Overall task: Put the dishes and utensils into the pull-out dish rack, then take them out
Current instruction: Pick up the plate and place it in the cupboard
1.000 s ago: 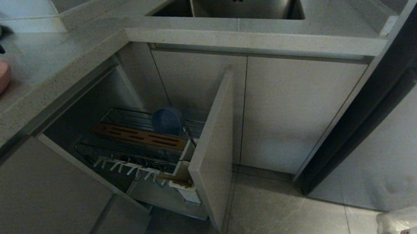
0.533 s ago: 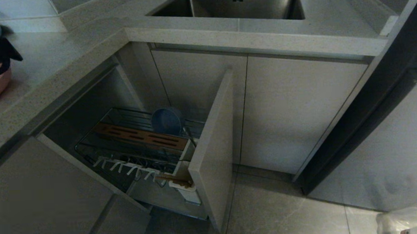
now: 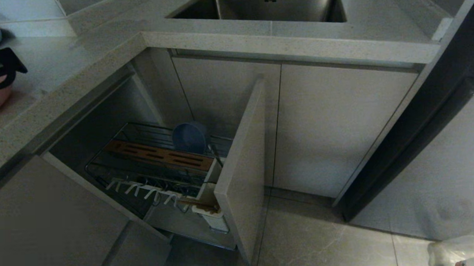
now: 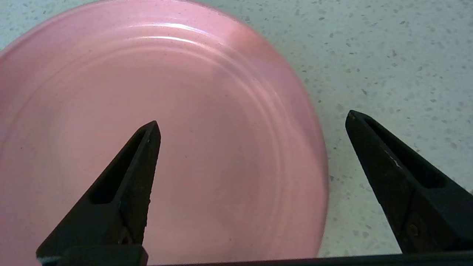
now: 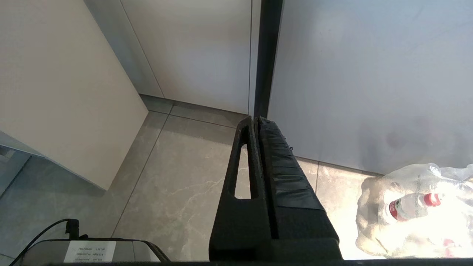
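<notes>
The pull-out dish rack (image 3: 158, 168), a dark wire basket behind its beige door front, stands drawn out low over the grey tiled floor (image 3: 325, 241). Tan wooden chopsticks (image 3: 196, 203) sit in its white cup at the near corner; the matte blue-grey bowl (image 3: 190, 137) stands on edge at the far side. Beyond, at the speckled countertop's (image 3: 78, 68) left edge, the released left gripper (image 4: 251, 125) hangs spread over the flat salmon-pink round plate's (image 4: 184, 111) rim. The right gripper (image 5: 257, 122) is clenched above the floor.
</notes>
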You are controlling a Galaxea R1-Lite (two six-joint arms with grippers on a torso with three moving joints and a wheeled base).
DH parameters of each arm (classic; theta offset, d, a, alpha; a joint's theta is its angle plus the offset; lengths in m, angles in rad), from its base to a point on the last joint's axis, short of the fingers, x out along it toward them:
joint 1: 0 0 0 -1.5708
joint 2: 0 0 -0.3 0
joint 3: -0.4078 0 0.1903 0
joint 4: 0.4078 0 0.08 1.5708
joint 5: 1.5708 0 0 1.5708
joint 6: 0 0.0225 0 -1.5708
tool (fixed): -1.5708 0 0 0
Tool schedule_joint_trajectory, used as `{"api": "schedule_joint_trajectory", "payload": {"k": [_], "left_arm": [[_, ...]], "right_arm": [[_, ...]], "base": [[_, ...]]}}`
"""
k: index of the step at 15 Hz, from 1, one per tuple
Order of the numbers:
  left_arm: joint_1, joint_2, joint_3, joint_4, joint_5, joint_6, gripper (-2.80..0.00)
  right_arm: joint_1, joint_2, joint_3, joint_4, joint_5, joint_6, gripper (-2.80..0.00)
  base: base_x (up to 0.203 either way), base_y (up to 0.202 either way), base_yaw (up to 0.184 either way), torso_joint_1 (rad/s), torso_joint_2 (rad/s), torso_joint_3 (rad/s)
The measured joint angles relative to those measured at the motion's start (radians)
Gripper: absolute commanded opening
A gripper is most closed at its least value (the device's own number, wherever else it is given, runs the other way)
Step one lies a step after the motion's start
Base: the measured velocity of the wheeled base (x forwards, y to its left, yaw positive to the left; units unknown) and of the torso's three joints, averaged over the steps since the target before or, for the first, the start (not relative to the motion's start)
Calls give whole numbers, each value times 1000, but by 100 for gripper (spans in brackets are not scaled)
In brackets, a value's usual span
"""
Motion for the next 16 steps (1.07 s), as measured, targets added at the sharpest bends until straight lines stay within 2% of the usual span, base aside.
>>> {"api": "schedule_joint_trajectory", "payload": {"k": [16], "left_arm": [[26,2,2,45,-11,-39,0]], "right_arm": [[0,0,0,0,0,0,-280]], "base": [[0,0,0,0,0,0]]}}
